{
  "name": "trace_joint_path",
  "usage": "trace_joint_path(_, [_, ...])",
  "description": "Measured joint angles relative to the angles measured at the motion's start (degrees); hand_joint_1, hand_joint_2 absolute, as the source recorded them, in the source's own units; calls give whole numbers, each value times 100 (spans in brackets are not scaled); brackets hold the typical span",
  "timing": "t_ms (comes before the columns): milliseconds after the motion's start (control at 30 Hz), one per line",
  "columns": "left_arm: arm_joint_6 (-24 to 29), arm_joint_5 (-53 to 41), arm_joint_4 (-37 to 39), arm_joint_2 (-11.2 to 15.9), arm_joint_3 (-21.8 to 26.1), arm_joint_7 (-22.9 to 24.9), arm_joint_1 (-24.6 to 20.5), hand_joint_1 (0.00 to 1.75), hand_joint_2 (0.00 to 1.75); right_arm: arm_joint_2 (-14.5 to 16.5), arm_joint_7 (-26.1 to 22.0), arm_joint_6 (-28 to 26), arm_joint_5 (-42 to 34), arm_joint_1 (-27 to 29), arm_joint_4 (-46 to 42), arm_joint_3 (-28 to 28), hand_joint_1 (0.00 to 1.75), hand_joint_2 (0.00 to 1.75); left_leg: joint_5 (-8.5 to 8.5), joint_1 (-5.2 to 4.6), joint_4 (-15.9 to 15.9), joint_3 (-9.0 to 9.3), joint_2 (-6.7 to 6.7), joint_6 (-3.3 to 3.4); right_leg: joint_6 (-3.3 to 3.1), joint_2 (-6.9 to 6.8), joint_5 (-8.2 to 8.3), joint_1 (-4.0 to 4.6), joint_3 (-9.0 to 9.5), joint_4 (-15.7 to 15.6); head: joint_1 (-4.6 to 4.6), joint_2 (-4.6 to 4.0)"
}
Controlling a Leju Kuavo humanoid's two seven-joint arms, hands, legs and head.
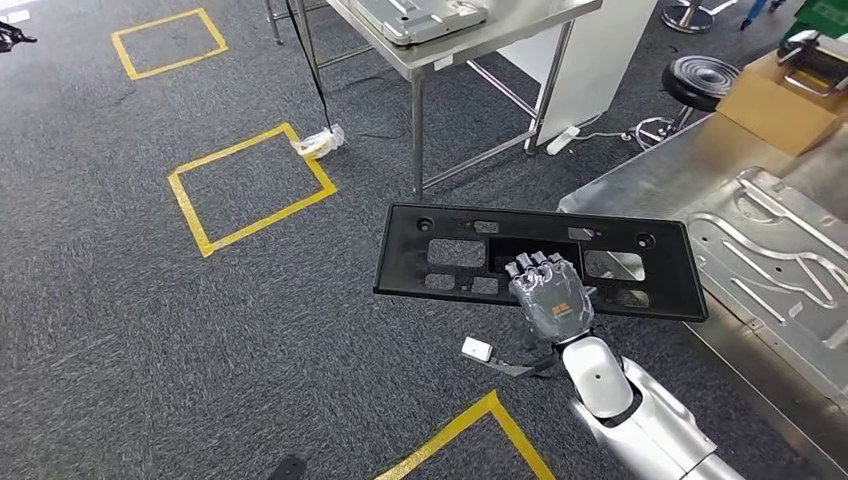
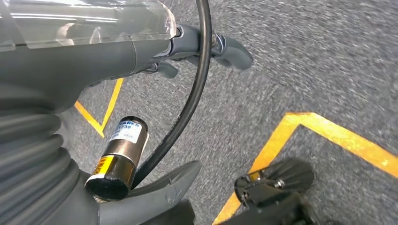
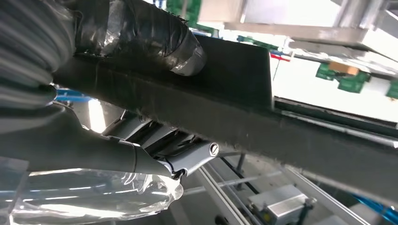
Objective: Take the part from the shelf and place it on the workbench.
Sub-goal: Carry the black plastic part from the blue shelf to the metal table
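The part is a flat black plastic plate (image 1: 405, 262) with several rectangular cut-outs. My right hand (image 1: 548, 295) grips it at the middle of its near edge and holds it level above the carpet, its right end reaching the corner of the steel workbench (image 1: 640, 175). In the right wrist view the plate's edge (image 3: 234, 84) runs across the picture, with fingers (image 3: 141, 33) over one face and the thumb (image 3: 75, 140) under the other. My left hand (image 2: 141, 51) hangs over the carpet with fingers (image 2: 230, 49) apart and nothing in it.
A stamped metal panel (image 1: 770, 250) lies on the workbench, with a cardboard box (image 1: 775, 105) behind it. A black stool (image 1: 700, 78) and a second steel table (image 1: 480, 45) stand farther back. Yellow tape squares (image 1: 250, 190) mark the carpet; a small white tag (image 1: 477, 349) lies near my arm.
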Motion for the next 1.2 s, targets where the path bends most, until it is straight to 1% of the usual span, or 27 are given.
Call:
trace_joint_path(33, [-3, -5, -1, -2, -1, -1, -5, 0, 175, -8, -5, -1, 0, 7, -4, 0, 175, 175, -98, 16, 129, -48, -130, -31, -38, 57, 12, -19, 8, -15, -1, 0])
trace_joint_path(100, [-4, -11, -1, -3, -2, -1, 8, 0, 175, -10, 5, -1, 0, 15, -9, 0, 175, 175, -442, 42, 753, -328, -444, -69, -94, 181, 24, -37, 12, -26, -1, 0])
trace_joint_path(167, [-8, -11, -1, -4, -2, 4, 44, 0, 175, -11, 26, 1, 1, 37, -9, 0, 175, 175, -711, 47, 1490, -699, -541, -79, -118, 336, 25, -28, 5, -14, -1, 0])
trace_joint_path(200, [-10, -10, -1, -5, -2, 9, 61, 0, 175, -10, 33, 2, 2, 53, -8, 0, 175, 175, -690, 47, 1629, -788, -550, -73, -121, 422, 24, -22, 5, -5, -1, 0])
trace_joint_path(233, [-11, -10, -1, -5, -2, 17, 72, 0, 175, -10, 37, 2, 2, 67, -7, 0, 175, 175, -558, 47, 1548, -777, -559, -58, -120, 510, 23, -18, 5, 5, -1, 0])
trace_joint_path(267, [-11, -10, -1, -5, -2, 26, 78, 0, 175, -10, 38, 0, 2, 76, -6, 0, 175, 175, -333, 47, 1241, -660, -602, -35, -119, 597, 21, -16, 6, 15, -1, 0])
trace_joint_path(333, [-11, -10, -1, 3, -2, 38, 83, 0, 175, -10, 41, -4, 2, 77, -5, -1, 175, 175, 52, 58, 459, -341, -880, 23, -99, 756, 19, -21, -10, 40, 1, 0])
trace_joint_path(400, [-11, -10, -1, 11, -2, 44, 83, 0, 175, -14, 69, -8, 2, 78, -4, -2, 175, 175, 164, 54, 77, -176, -1080, 54, -38, 898, 35, -44, -51, 52, 1, 0])
trace_joint_path(467, [-11, -9, -1, 12, -1, 49, 75, 0, 175, -44, 117, -16, 2, 91, -6, -11, 175, 175, 183, 49, 17, -143, -980, 79, 52, 1037, 72, -66, -80, 27, -1, 0])
trace_joint_path(500, [-11, -9, -2, 10, 0, 51, 67, 0, 175, -67, 148, -22, 2, 102, -9, -19, 175, 175, 211, 55, -31, -120, -904, 104, 89, 1002, 63, -63, -94, 35, 1, 0])
trace_joint_path(567, [-15, -15, -3, 4, 1, 51, 57, 0, 175, -126, 213, -33, 2, 106, -32, -50, 175, 175, 269, 79, -142, -75, -752, 166, 140, 684, -125, -37, -220, 300, 27, 0])
trace_joint_path(600, [-17, -19, -3, 4, 1, 51, 63, 0, 175, -153, 237, -34, 2, 108, -52, -74, 175, 175, 279, 71, -164, -63, -676, 184, 152, 466, -301, -37, -361, 601, 39, 0])
trace_joint_path(633, [-19, -23, -3, 4, 1, 50, 79, 0, 175, -177, 250, -33, 2, 110, -72, -101, 175, 175, 278, 67, -173, -61, -597, 197, 169, 325, -490, -47, -539, 983, 50, 0])
trace_joint_path(667, [-20, -25, -3, 5, 2, 50, 98, 0, 175, -194, 259, -29, 2, 120, -90, -126, 175, 175, 270, 64, -171, -63, -511, 197, 188, 258, -622, -63, -703, 1330, 49, 0])
trace_joint_path(700, [-21, -25, -3, 7, 2, 50, 113, 0, 175, -212, 262, -25, 2, 135, -104, -145, 175, 175, 260, 65, -168, -62, -425, 193, 210, 224, -661, -86, -796, 1533, 49, 0])
trace_joint_path(733, [-23, -27, -3, 7, 3, 50, 121, 0, 175, -233, 264, -21, 2, 150, -114, -160, 175, 175, 248, 67, -162, -58, -341, 184, 231, 196, -591, -109, -778, 1520, 49, 0])
trace_joint_path(767, [-28, -30, -3, 5, 3, 50, 120, 0, 175, -252, 266, -17, 2, 161, -125, -175, 175, 175, 232, 70, -154, -51, -265, 170, 247, 150, -430, -127, -640, 1274, 50, 0])
trace_joint_path(800, [-34, -33, -3, 4, 3, 50, 115, 0, 175, -268, 267, -15, 2, 166, -140, -194, 175, 175, 211, 73, -139, -39, -195, 148, 256, 40, -235, -137, -418, 871, 50, 0])
trace_joint_path(867, [-43, -39, -4, 3, 3, 50, 106, 0, 175, -281, 270, -13, 2, 165, -178, -240, 175, 175, 154, 44, -97, -23, -68, 84, 221, -236, -27, -89, -57, 190, 47, 0])
trace_joint_path(900, [-44, -39, -5, 4, 3, 49, 101, 0, 175, -285, 272, -13, 2, 170, -195, -261, 175, 175, 129, 24, -80, -10, -7, 50, 189, -310, -8, -65, 17, 34, 40, 0])
trace_joint_path(933, [-44, -40, -5, 5, 3, 49, 95, 0, 175, -289, 273, -13, 2, 181, -205, -278, 175, 175, 108, 4, -73, 3, 53, 19, 152, -300, -32, -39, 19, 5, 33, 0])
trace_joint_path(1000, [-43, -42, -8, 6, 3, 48, 81, 0, 175, -304, 276, -13, 2, 212, -218, -297, 175, 175, 57, 15, -56, 34, 135, -38, 82, -142, -24, -57, 15, -3, 23, 0])
trace_joint_path(1033, [-42, -43, -11, 7, 3, 47, 75, 0, 175, -310, 289, -13, 2, 219, -228, -302, 175, 175, -17, 32, 18, 18, 58, -67, 45, -72, -18, -69, 21, -11, 22, 0])
trace_joint_path(1067, [-39, -46, -13, 7, 3, 46, 71, 0, 175, -316, 311, -14, 2, 216, -239, -305, 175, 175, -154, 50, 212, -57, -88, -92, 7, -3, -11, -83, 28, -20, 20, 0])
trace_joint_path(1133, [-36, -52, -15, 8, 3, 44, 83, 0, 175, -320, 357, -15, 2, 202, -257, -307, 175, 175, -536, 69, 934, -381, -431, -117, -40, 139, -6, -86, 32, -23, 16, 0])
trace_joint_path(1167, [-35, -56, -14, 8, 3, 45, 97, 0, 175, -321, 365, -15, 2, 202, -259, -307, 175, 175, -691, 70, 1338, -581, -513, -117, -51, 220, -7, -78, 30, -17, 14, 0])
trace_joint_path(1200, [-35, -56, -14, 8, 3, 47, 111, 0, 175, -321, 361, -14, 2, 209, -259, -306, 175, 175, -735, 69, 1600, -725, -543, -110, -55, 310, -10, -71, 32, -10, 15, 0])
